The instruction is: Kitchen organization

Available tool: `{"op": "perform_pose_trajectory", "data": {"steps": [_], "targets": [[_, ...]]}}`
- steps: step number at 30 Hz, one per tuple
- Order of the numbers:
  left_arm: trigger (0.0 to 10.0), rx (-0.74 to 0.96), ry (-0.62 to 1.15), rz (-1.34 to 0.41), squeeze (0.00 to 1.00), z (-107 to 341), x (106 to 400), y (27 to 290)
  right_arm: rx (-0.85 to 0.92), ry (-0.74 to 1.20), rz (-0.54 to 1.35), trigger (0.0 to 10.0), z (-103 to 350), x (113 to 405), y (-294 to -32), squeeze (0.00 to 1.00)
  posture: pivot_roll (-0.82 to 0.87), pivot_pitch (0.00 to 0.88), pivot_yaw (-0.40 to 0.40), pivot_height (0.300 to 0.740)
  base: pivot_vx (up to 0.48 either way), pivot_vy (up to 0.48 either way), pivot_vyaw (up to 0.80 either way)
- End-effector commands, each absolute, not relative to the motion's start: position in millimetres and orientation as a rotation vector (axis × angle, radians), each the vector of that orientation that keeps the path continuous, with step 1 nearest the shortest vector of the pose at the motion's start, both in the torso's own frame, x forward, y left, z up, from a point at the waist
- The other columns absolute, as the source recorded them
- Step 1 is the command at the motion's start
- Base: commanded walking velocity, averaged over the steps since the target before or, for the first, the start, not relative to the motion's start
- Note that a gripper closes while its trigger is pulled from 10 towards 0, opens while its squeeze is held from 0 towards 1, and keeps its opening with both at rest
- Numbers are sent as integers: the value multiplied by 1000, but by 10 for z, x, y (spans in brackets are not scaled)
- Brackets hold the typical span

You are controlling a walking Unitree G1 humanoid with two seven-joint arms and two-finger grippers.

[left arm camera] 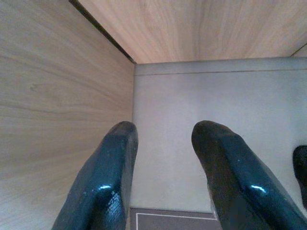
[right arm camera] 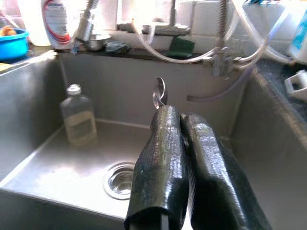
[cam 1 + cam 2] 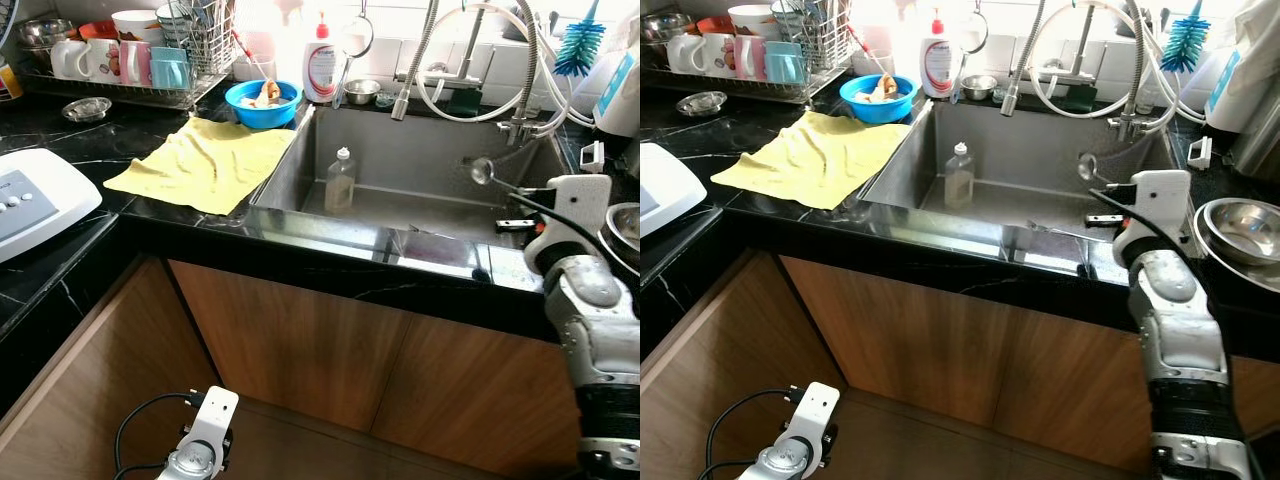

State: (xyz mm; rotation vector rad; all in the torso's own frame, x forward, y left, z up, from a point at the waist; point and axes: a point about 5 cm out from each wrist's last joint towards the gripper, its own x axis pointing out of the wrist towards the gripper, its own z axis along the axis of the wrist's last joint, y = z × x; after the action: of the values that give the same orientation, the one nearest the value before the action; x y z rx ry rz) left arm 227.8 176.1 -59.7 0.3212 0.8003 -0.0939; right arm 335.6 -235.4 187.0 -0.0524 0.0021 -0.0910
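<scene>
Over the steel sink [image 3: 290, 150] the right gripper [image 2: 180, 120] hangs, its 2 black fingers [image 2: 160, 158] pressed together on the handle of a small metal spoon [image 2: 159, 92]; the spoon bowl stands up above the tips. From the head cam the spoon [image 3: 482, 171] is above the sink's right part, near the faucet hoses [image 3: 470, 60]. Inside the sink a clear bottle [image 3: 340, 181] w/ yellowish liquid stands upright near the back-left, apart from the drain [image 2: 120, 178]. Left of the sink lies a yellow cloth [image 3: 205, 160] on the black counter [image 3: 60, 140], its edge just at the sink rim. Behind it a blue bowl [image 3: 262, 103], beside a soap bottle [image 3: 321, 62] w/ red label. Dish rack [image 3: 130, 55] w/ mugs is at the far left. A steel bowl [image 3: 1240, 228] sits on the counter right of the sink. Left gripper [image 1: 165, 143] hangs low by the wood cabinet [image 3: 300, 340], fingers apart, nothing between them.
</scene>
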Motion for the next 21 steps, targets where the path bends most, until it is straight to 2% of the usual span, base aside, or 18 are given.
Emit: {"op": "perform_pose_trajectory", "data": {"steps": [1, 9, 13, 21], "targets": [[10000, 316, 806, -94, 0, -602, 2269, 1772, -92, -78, -106, 10000, 1980, 3348, -2330, 0, -78, 0, -6, 740, 0, 0, 0], [10000, 310, 810, -100, 0, -610, 2258, 1764, -114, -128, -116, 10000, 1987, 3278, -2344, 0, -75, 0, -3, 740, 0, 0, 0], [10000, 307, 806, -99, 0, -613, 2252, 1763, -88, -230, -116, 10000, 2066, 3146, -2326, 0, -61, 0, -9, 740, 0, 0, 0], [10000, 318, 803, -102, 0, -602, 2266, 1777, -334, -248, -52, 10000, 1977, 2941, -2336, 0, -83, 0, 7, 740, 0, 0, 0]]}}
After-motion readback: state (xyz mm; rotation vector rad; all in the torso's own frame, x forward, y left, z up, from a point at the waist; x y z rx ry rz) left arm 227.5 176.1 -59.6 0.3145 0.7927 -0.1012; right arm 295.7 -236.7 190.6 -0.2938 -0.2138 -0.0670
